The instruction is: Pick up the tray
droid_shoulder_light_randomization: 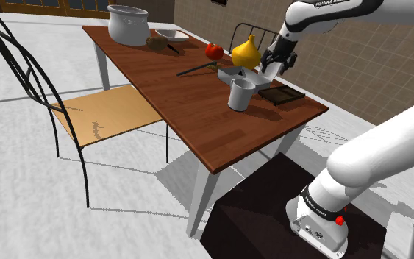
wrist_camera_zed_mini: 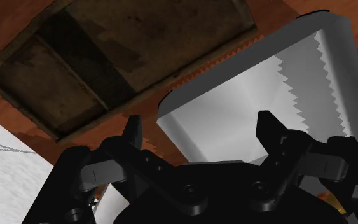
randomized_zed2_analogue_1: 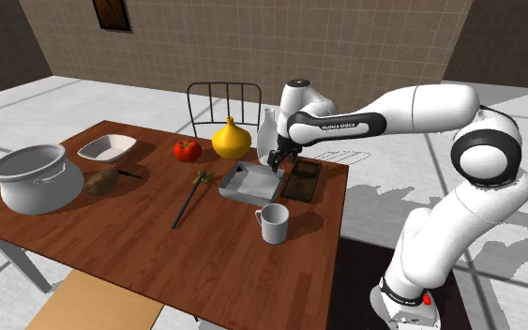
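Gripper [wrist_camera_zed_mini: 199,121]: open, its fingers [wrist_camera_zed_mini: 133,127] standing apart and clasping nothing. One is over the strip of table between the two trays, the other over the grey tray's floor, so they stand on either side of that tray's near wall. I cannot tell whether they touch it.
Grey tray [wrist_camera_zed_mini: 247,95]: lies flat on the table's end nearest the stand. It has raised walls and nothing lies in it.
Dark brown tray [wrist_camera_zed_mini: 126,51]: just beside the grey one, on the side toward the table's edge. It is shallow, with bars across its floor, and is likewise empty.
White mug [randomized_zed2_analogue_1: 273,223]: upright near the grey tray, with nothing showing inside.
Yellow gourd [randomized_zed2_analogue_1: 231,141] and red tomato [randomized_zed2_analogue_1: 188,149]: loose on the wood (in no container), beyond the grey tray.
Grey pot [randomized_zed2_analogue_1: 32,178]: at the far end of the table [randomized_zed2_analogue_1: 112,234]; its inside shows bare.
Small white dish [randomized_zed2_analogue_1: 108,147]: near the pot, empty.
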Robot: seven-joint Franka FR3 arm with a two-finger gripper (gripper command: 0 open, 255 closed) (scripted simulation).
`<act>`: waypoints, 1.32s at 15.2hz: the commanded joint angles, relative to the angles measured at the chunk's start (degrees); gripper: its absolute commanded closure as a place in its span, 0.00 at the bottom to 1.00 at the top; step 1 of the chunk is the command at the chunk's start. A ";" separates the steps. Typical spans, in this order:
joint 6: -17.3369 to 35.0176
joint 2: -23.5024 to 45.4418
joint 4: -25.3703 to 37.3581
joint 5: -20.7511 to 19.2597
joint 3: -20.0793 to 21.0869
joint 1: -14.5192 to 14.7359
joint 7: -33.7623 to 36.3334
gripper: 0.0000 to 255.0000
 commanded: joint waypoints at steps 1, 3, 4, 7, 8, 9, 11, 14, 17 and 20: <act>1.74 3.21 1.57 -0.06 -1.25 -1.12 0.76 0.00; 2.95 6.14 3.32 0.07 -2.34 -2.08 1.53 0.00; 3.72 6.31 2.71 0.07 -2.37 -2.09 1.56 0.00; 6.04 6.90 0.97 0.06 -2.48 -2.13 1.65 0.00; 6.81 7.12 0.41 0.06 -2.52 -2.15 1.67 0.00; 7.59 7.35 -0.14 0.07 -2.56 -2.16 1.69 0.00; 8.81 7.74 -0.97 0.08 -2.62 -2.18 1.72 0.00; 8.88 7.70 -1.09 0.06 -2.58 -2.16 1.79 1.00; 8.85 7.69 -1.07 0.06 -2.59 -2.16 1.78 1.00; 8.84 7.69 -1.07 0.06 -2.59 -2.16 1.78 1.00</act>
